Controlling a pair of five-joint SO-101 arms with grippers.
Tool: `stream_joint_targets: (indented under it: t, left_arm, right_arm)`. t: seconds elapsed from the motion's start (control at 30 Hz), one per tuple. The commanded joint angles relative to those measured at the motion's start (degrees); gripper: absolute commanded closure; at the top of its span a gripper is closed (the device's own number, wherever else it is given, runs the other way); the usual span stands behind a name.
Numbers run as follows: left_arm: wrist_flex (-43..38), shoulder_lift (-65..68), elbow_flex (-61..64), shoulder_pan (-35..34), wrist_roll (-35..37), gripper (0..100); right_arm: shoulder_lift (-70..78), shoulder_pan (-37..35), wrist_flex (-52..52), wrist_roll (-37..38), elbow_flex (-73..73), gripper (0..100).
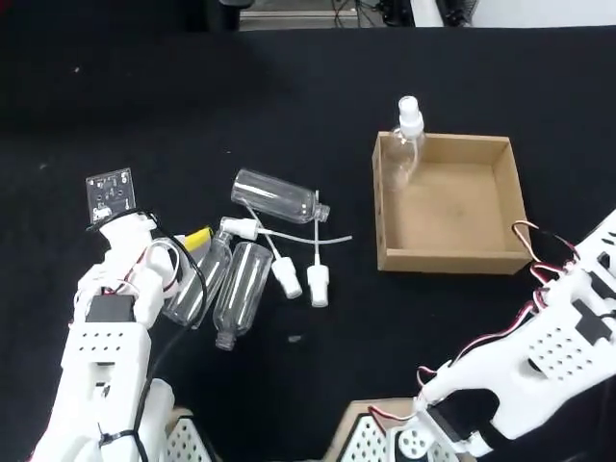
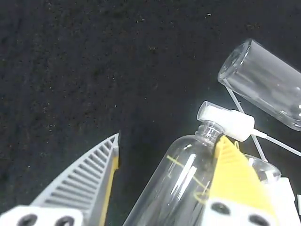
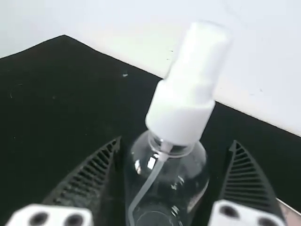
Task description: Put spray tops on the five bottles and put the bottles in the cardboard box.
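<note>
A clear bottle [image 1: 195,284] lies on the black table between the fingers of my left gripper [image 1: 178,252], which is open. In the left wrist view the bottle [image 2: 178,188] rests against the yellow finger [image 2: 233,174], with a gap to the other finger. A loose spray top [image 2: 228,123] lies across its mouth. Two more bare bottles [image 1: 279,197] [image 1: 241,289] lie close by, with two loose spray tops [image 1: 287,277] [image 1: 318,285]. A capped bottle [image 1: 406,140] stands in the cardboard box's [image 1: 448,260] far left corner. My right gripper [image 3: 174,146] is open around another capped bottle.
A small circuit board [image 1: 111,191] is mounted on the left arm. The right arm [image 1: 568,337] runs along the right edge beside the box. The bare bottle [image 2: 263,80] lies between the left gripper's fingers.
</note>
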Motion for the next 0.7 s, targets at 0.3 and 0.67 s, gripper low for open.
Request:
stream_joint_targets:
  t: [0.3, 0.67]
  left_arm:
    - [-1.23, -0.88, -0.48, -0.66, 0.18, 70]
    - [-1.23, -0.88, -0.57, -0.66, 0.18, 70]
  right_arm:
    - [-4.35, 0.62, 0.26, 0.18, -2.86, 98.8]
    - [-6.73, 0.79, 0.79, -0.26, -1.1, 98.8]
